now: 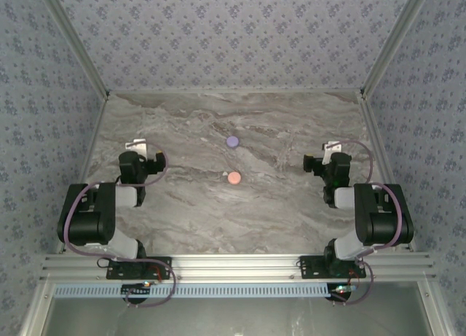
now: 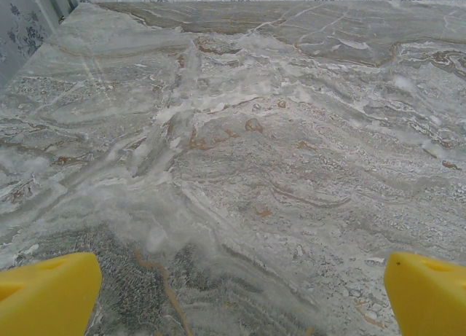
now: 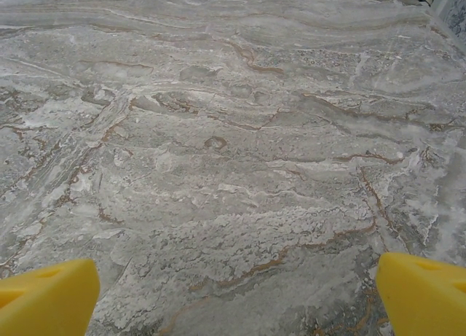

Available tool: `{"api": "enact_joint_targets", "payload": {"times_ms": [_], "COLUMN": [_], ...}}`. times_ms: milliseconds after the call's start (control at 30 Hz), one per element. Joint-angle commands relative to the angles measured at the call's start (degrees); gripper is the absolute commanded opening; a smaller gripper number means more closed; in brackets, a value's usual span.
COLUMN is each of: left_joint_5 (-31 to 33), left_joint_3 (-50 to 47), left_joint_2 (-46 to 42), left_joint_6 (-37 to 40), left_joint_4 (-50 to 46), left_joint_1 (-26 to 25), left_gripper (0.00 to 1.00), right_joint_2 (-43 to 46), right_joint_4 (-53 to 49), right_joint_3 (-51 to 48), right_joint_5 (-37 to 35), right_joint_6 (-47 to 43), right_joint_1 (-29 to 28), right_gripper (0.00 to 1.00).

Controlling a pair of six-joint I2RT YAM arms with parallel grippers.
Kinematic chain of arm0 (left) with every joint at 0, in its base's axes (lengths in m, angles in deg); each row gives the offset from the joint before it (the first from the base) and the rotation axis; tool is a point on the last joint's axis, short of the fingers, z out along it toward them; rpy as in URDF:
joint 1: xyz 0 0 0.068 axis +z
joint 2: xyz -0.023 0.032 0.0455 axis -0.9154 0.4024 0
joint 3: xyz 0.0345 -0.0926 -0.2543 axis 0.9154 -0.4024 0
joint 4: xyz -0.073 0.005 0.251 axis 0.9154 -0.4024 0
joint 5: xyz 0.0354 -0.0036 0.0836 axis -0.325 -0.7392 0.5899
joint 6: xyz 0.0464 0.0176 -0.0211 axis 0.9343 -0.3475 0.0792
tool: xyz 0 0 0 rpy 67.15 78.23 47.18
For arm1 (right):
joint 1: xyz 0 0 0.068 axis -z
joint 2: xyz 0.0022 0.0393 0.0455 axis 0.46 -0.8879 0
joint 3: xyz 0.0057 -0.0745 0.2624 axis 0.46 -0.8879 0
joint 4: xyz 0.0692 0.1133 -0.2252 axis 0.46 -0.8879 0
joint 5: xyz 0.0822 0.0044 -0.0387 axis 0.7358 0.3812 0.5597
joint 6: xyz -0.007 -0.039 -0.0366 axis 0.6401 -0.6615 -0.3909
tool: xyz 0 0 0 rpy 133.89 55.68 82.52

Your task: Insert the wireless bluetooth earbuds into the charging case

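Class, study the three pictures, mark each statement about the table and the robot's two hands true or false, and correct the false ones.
1. The purple round case lies farther from the arm bases than the pink round case. True.
2. The two cases touch each other. False: a strip of bare table shows between them.
3. The left hand is shut on a case. False: it is wide open over bare marble.
4. The right hand is open and holds nothing. True.
5. Both cases lie between the two arms, near the middle of the table. True.
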Motion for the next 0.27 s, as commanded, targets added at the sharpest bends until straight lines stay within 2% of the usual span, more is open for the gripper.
{"api": "enact_joint_targets", "payload": {"times_ms": [0,233], "left_joint_5": [0.5,0.5], "left_joint_3": [1.1,1.1], "left_joint_2": [0.2,0.3], "left_joint_6": [-0.7,-0.7], "left_joint_4": [0.0,0.0], "left_joint_1": [0.3,0.3], "left_gripper": [0.99,0.99], "right_joint_2": [-0.4,-0.3], "right_joint_4": [0.5,0.6], "right_joint_3": [1.4,1.3], "right_joint_5": [0.5,0.5], "right_joint_6": [0.5,0.5], "right_joint_1": [0.4,0.4], "right_gripper": [1.0,1.0]}}
